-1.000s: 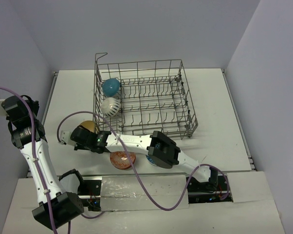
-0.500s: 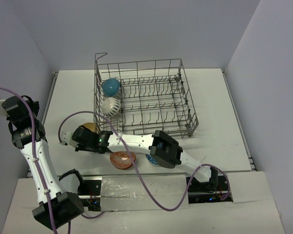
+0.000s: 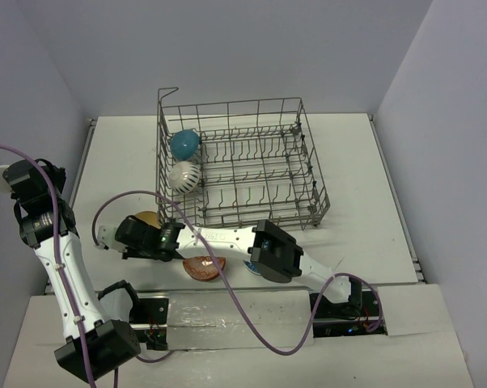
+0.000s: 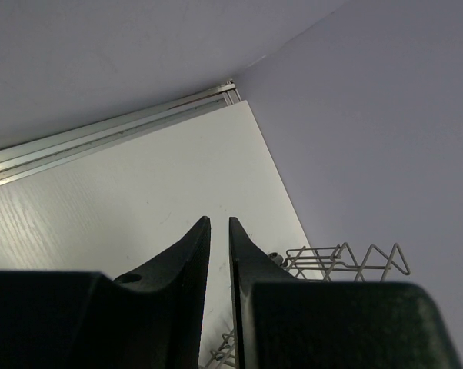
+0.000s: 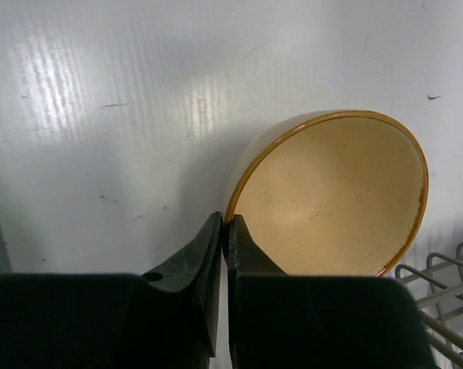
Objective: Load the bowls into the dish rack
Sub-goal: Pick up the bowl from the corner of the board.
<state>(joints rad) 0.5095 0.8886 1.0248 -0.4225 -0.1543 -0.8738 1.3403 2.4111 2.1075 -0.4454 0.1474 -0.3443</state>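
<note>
My right gripper (image 5: 225, 223) is shut on the near rim of a tan bowl (image 5: 331, 200) with a brown edge, which is tipped up off the white table just left of the dish rack (image 5: 441, 278). From above, the right gripper (image 3: 152, 227) and tan bowl (image 3: 149, 217) are near the rack's front left corner. The grey wire dish rack (image 3: 310, 174) holds a teal bowl (image 3: 184, 143) and a white patterned bowl (image 3: 184, 175), both on edge at its left side. An orange-brown bowl (image 3: 201, 267) lies by the front edge, partly under the right arm. My left gripper (image 4: 216, 223) is raised at far left, slightly open and empty.
The left arm (image 3: 35, 202) stands tall along the table's left edge. The right arm (image 3: 272, 250) stretches low across the front of the table from right to left. Walls close the table on three sides. A corner of the rack (image 4: 347, 260) shows in the left wrist view.
The right gripper has drawn the tan bowl a little toward the front edge, away from the rack. The right forearm now covers more of the orange-brown bowl. The left arm has not moved.
</note>
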